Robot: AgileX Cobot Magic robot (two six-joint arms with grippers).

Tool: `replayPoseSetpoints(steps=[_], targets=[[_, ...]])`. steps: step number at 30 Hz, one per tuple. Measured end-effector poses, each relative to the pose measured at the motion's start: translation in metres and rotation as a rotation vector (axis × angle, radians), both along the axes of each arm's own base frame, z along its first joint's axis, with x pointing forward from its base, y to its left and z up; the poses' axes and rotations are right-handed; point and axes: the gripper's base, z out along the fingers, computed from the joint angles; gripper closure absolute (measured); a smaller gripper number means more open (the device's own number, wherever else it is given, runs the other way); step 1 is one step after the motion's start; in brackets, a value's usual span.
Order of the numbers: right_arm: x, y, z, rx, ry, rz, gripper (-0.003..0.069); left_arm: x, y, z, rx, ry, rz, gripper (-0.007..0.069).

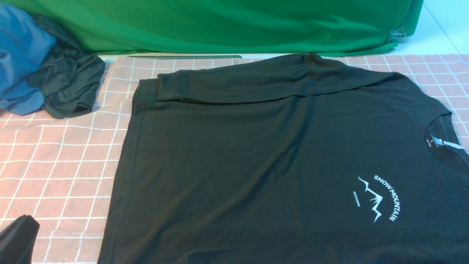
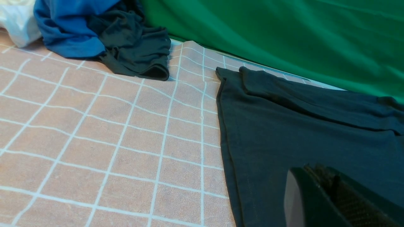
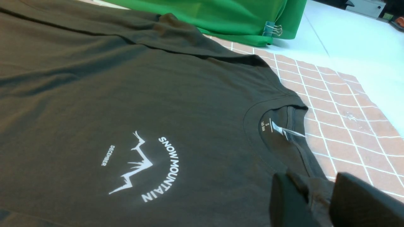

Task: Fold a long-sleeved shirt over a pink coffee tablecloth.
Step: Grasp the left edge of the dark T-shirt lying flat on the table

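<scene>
Lying flat on the wide dusty-pink tablecloth with thin white grid lines (image 1: 55, 172) that covers the counter, the large black soft-knit long-sleeved shirt (image 1: 256, 157) fills the middle and right of the front view. Its round neck points toward the counter's right edge, its white "SNOW MOUNTAIN" print faces up, and one sleeve is folded across the body along the far side. A plain bright green cloth (image 1: 220, 25) runs along the far edge. A crumpled blue garment (image 1: 18, 55) and a smaller dark grey-green garment (image 1: 69, 84) touch each other at the far left corner. The left pincer (image 1: 16, 238) shows at the near left corner, over the pink cloth and apart from the shirt. In the left wrist view its jaws are pressed together, with the shirt's hem beyond them. In the right wrist view the right pincer (image 3: 318, 201) hovers part open and empty above the shirt's fabric just beside the neck opening.
</scene>
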Motion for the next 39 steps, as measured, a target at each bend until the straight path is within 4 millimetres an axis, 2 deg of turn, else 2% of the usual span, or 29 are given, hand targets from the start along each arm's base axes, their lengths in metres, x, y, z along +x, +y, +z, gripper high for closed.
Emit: replayPoseSetpoints(steps=[6, 10, 13, 20, 21, 23, 25, 27, 28, 29, 30, 32, 33, 34, 35, 36, 37, 39], targets=[[0.0, 0.0, 0.0, 0.001, 0.0, 0.0, 0.0412, 0.001, 0.001, 0.005, 0.013, -0.055, 0.004, 0.0596], [0.0, 0.0, 0.0, 0.001, 0.0, 0.0, 0.0412, 0.001, 0.0, 0.016, -0.24, -0.178, 0.016, 0.0596], [0.0, 0.0, 0.0, 0.001, 0.0, 0.0, 0.0412, 0.0, 0.002, 0.023, -0.319, -0.253, 0.027, 0.0596], [0.0, 0.0, 0.0, 0.001, 0.0, 0.0, 0.0412, -0.008, 0.011, 0.049, -0.459, -0.574, 0.054, 0.0596], [0.0, 0.0, 0.001, 0.002, -0.011, -0.001, 0.0412, -0.012, 0.013, 0.058, -0.513, -0.69, 0.05, 0.0596], [0.001, 0.0, 0.003, 0.029, -0.035, -0.004, 0.0412, -0.017, 0.015, 0.065, -0.595, -0.767, 0.03, 0.0596], [0.001, 0.0, 0.01, 0.158, -0.11, -0.018, 0.0412, -0.022, 0.014, 0.086, -0.666, -0.801, -0.016, 0.0596], [0.002, -0.001, 0.02, 0.39, -0.221, -0.041, 0.0412, -0.023, 0.008, 0.121, -0.656, -0.715, -0.056, 0.0596], [0.002, -0.001, 0.022, 0.432, -0.241, -0.045, 0.0412, -0.023, 0.006, 0.127, -0.644, -0.687, -0.059, 0.0596], [0.001, -0.002, 0.026, 0.512, -0.287, -0.049, 0.0412, -0.022, 0.003, 0.144, -0.632, -0.59, -0.063, 0.0596], [0.001, -0.004, 0.03, 0.648, -0.333, -0.053, 0.0412, -0.015, 0.001, 0.156, -0.614, -0.476, -0.053, 0.0596], [0.0, -0.005, 0.036, 0.784, -0.391, -0.049, 0.0412, -0.002, -0.004, 0.175, -0.554, -0.249, -0.035, 0.0596], [-0.001, -0.006, 0.036, 0.804, -0.401, -0.048, 0.0412, 0.003, -0.004, 0.176, -0.538, -0.21, -0.03, 0.0596], [-0.001, -0.006, 0.039, 0.856, -0.425, -0.044, 0.0412, 0.018, -0.008, 0.185, -0.462, 0.01, -0.03, 0.0596], [-0.001, -0.006, 0.039, 0.862, -0.43, -0.043, 0.0412, 0.029, -0.009, 0.185, -0.429, 0.102, -0.034, 0.0596], [-0.001, -0.006, 0.039, 0.871, -0.432, -0.043, 0.0412, 0.046, -0.012, 0.183, -0.391, 0.241, -0.044, 0.0596], [-0.001, -0.006, 0.039, 0.872, -0.432, -0.043, 0.0412, 0.052, -0.014, 0.183, -0.362, 0.321, -0.063, 0.0596], [-0.001, -0.006, 0.039, 0.869, -0.434, -0.043, 0.0412, 0.079, -0.019, 0.17, -0.293, 0.531, -0.128, 0.0596]])
